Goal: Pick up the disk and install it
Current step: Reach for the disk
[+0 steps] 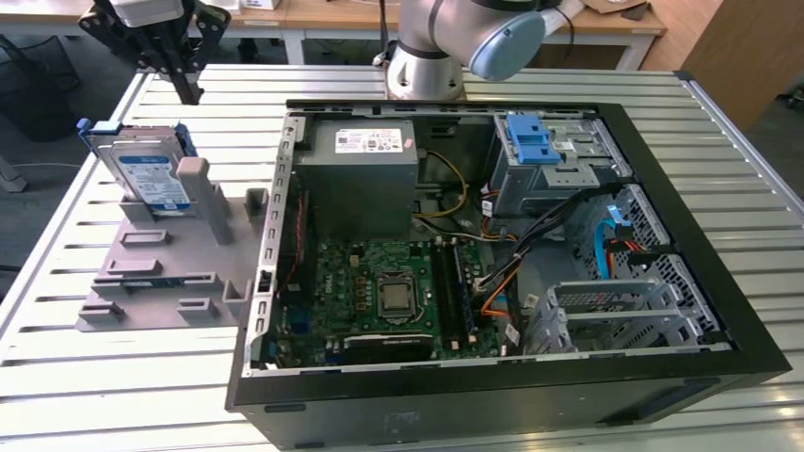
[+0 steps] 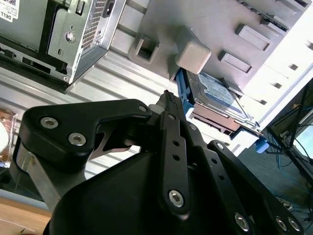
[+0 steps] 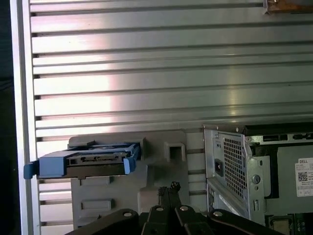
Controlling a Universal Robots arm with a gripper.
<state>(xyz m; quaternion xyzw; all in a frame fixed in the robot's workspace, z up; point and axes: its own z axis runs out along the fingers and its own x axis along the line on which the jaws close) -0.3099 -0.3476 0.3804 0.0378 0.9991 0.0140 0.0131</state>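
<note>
Exterior view: the gripper (image 1: 188, 92) hangs above the grey fixture (image 1: 138, 259), its claw pinched narrow and holding nothing. The disk (image 1: 147, 174) stands on edge in that fixture, apart from the claw.

Second wrist view: the disk (image 2: 215, 95) sits slotted in the fixture.

First wrist view: the disk (image 3: 83, 161) is edge-on in the fixture, and the closed claw is just beside the fixture.
</note>
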